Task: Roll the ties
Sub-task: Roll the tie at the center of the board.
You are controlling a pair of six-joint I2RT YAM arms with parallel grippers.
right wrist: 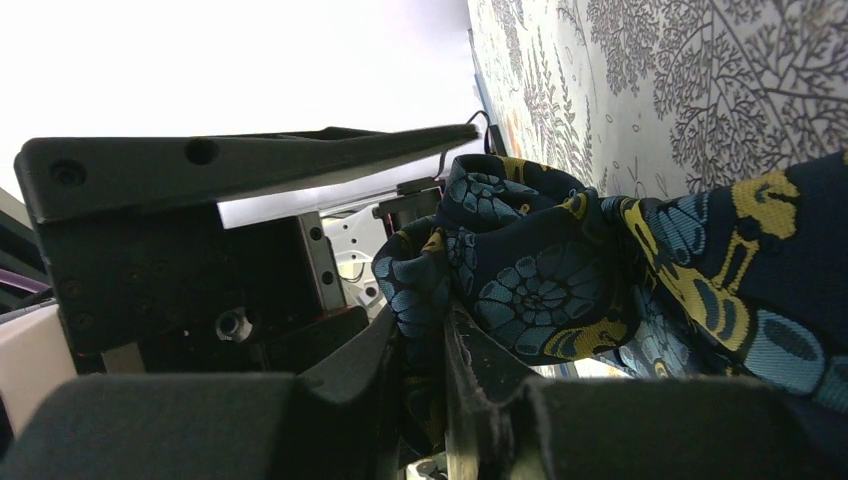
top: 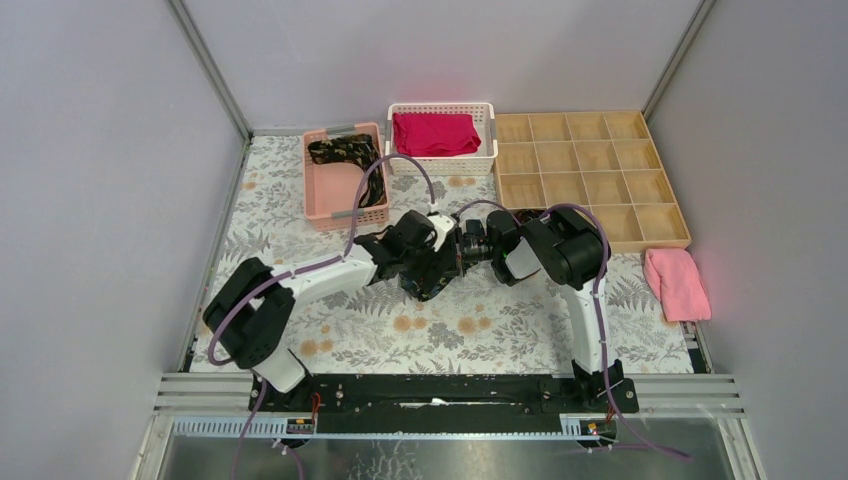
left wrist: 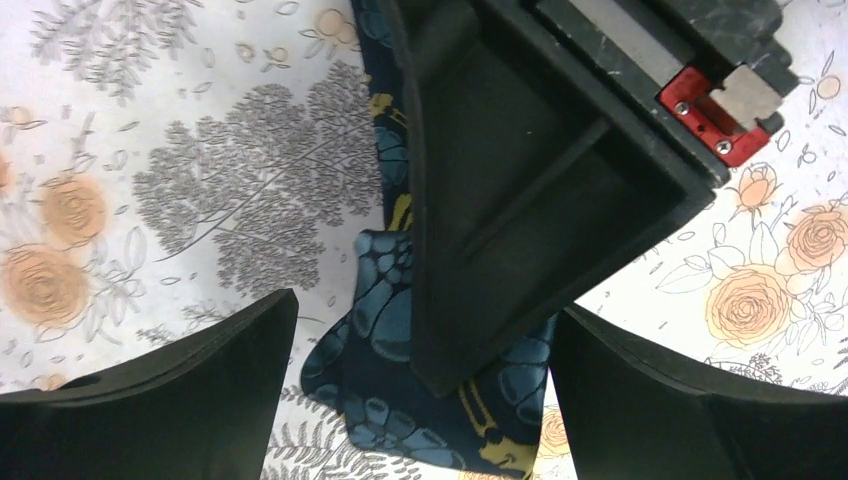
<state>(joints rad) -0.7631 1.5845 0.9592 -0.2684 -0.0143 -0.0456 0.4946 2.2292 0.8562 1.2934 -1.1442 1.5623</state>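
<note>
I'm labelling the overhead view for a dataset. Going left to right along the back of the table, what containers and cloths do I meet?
In order: pink basket holding ties → white basket holding a red cloth → wooden divided tray → pink towel.

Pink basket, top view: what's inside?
In the pink basket, a heap of dark gold-patterned tie fabric lies at the far end. The near part shows bare pink floor, crossed above by a purple cable. Whether it is one tie or several, and anything beneath the heap, is hidden.
</note>
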